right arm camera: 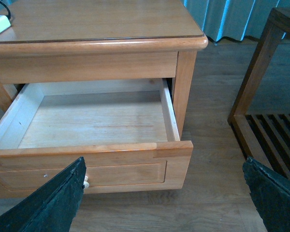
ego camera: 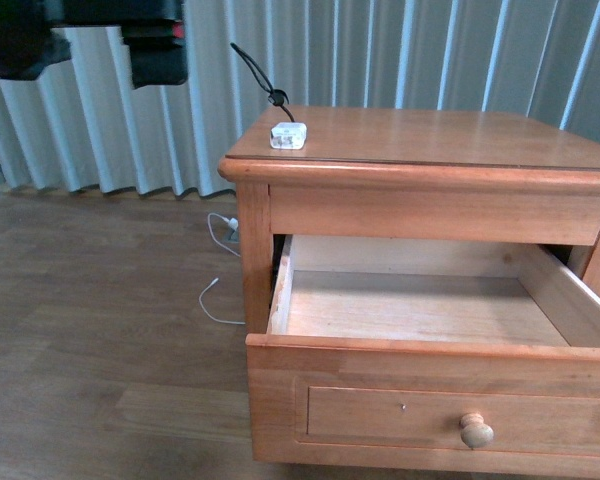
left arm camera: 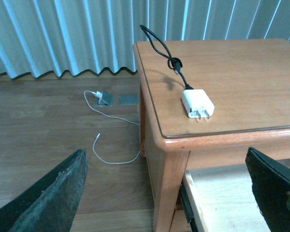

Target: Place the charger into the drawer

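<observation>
On the smooth honey-wood cabinet [ego camera: 460,135] top, near its front left corner: white square charger [ego camera: 288,136], thin black looped cable [left arm camera: 159,48] attached. Drawer [ego camera: 420,310] pulled open, pale bare interior, 1 round knob [ego camera: 475,430]. Left gripper [left arm camera: 164,153] and right gripper [right arm camera: 163,162] both spread wide, dark rough fingers [left arm camera: 53,193] empty.

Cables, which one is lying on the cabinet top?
The black looped cable of the charger; the thin white cable lies on the floor beside the cabinet.
</observation>
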You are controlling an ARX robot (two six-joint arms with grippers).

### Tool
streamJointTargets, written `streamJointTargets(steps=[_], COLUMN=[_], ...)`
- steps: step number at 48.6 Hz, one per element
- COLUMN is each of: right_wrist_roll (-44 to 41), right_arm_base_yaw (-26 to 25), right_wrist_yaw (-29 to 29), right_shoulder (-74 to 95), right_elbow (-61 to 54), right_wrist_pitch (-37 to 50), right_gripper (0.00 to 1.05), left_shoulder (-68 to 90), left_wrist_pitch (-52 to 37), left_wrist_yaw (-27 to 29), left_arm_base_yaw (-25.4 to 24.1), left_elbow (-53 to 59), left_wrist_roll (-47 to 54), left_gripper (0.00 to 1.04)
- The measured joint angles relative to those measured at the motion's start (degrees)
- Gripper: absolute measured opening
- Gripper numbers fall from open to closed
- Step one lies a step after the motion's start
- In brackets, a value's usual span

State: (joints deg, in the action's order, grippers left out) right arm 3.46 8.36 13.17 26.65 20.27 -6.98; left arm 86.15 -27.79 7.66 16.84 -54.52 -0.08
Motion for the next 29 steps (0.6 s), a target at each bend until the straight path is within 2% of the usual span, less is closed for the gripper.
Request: streamJointTargets(steps=[13,29], right_wrist_roll=[0.0,0.0], right_arm_base_yaw=[0.0,0.0], right_wrist_yaw=[0.0,0.0], right_shoulder=[0.0,0.0], right_elbow=[0.0,0.0], right_wrist_pitch=[0.0,0.0], right_gripper=[0.97,0.97], left_shoulder=[20.0,36.1], left_wrist_pitch=[0.9,3.5], left_wrist_yaw=[6.2,9.7], left_arm_base_yaw=[3.7,8.1], left_elbow=[-19.1,-35.6], left_wrist_roll=[-2.1,-3.0], left_gripper=[0.99,0.99])
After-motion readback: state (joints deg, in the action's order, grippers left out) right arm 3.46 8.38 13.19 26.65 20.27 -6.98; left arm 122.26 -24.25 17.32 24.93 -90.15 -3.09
